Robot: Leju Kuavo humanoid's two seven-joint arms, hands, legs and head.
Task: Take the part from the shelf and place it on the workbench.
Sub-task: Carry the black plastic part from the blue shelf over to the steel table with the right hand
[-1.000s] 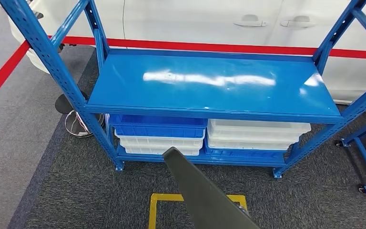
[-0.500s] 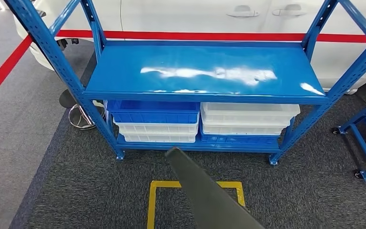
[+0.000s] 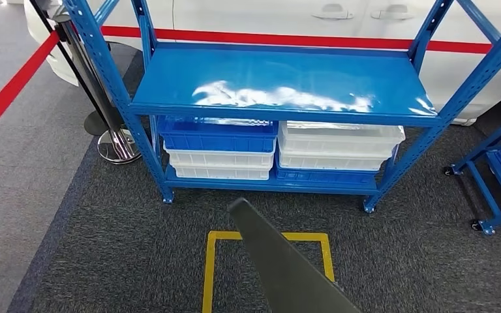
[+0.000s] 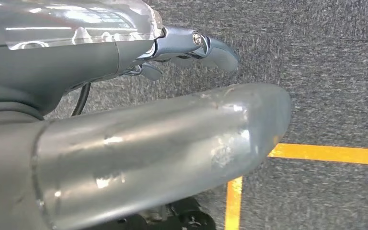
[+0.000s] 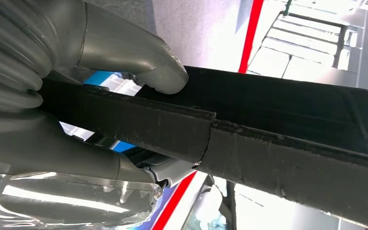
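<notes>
Car workshop: blue steel shelf (image 3: 280, 81), stacked plastic bins (image 3: 218, 153), white car (image 3: 300, 16) behind

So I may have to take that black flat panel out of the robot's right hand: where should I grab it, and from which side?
Take the black panel at its free end, coming from the side of the blue shelf, opposite the right hand. It is thin and flat, and that hand's thumb pinches one end, so probably pinch across its broad faces.
</notes>
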